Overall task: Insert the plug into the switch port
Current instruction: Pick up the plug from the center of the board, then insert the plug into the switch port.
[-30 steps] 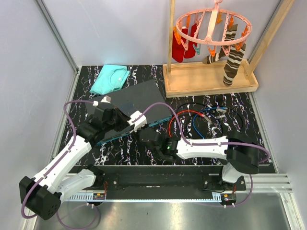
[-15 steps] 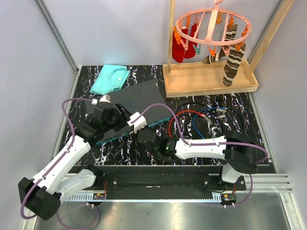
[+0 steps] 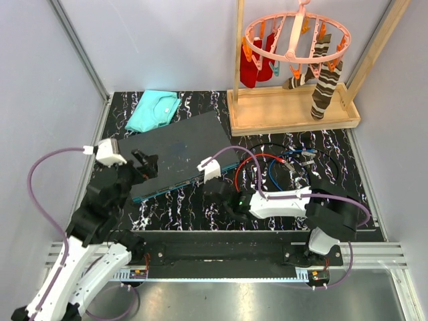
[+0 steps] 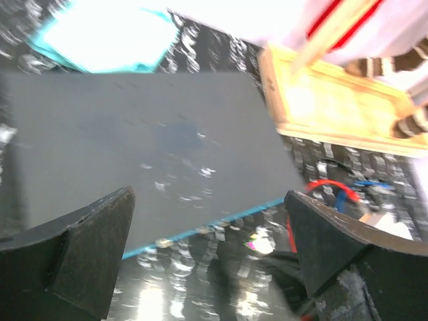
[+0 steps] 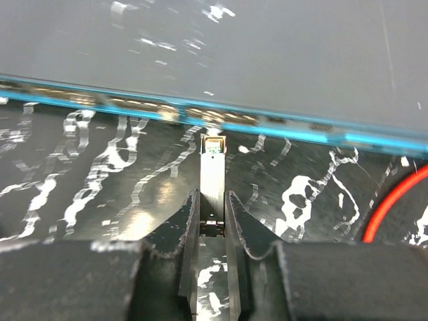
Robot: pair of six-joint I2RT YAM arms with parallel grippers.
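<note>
- Pinches the plug (image 5: 212,175) in the right gripper (image 5: 212,200), tip just short of the switch's (image 3: 177,152) teal port edge (image 5: 281,127).
- Shows the left gripper (image 4: 207,200) spread wide by the switch's left end, apparently bracing nothing.
- Risks shoving the unbraced switch back across the tabletop (image 3: 174,210) instead of seating.
- Risks jamming between ports if slightly off line.
- May twist the plug in the pinch under a hard push.

Left arm pulled back off the switch (image 3: 177,148) toward the counter's near-left corner. Left pincer (image 4: 208,195) went from nearly closed to wide open, gripping nothing. Switch's left end is now uncovered. Right pincer (image 5: 212,195), clamped on the plug (image 5: 212,170), shifted right along the teal edge.
</note>
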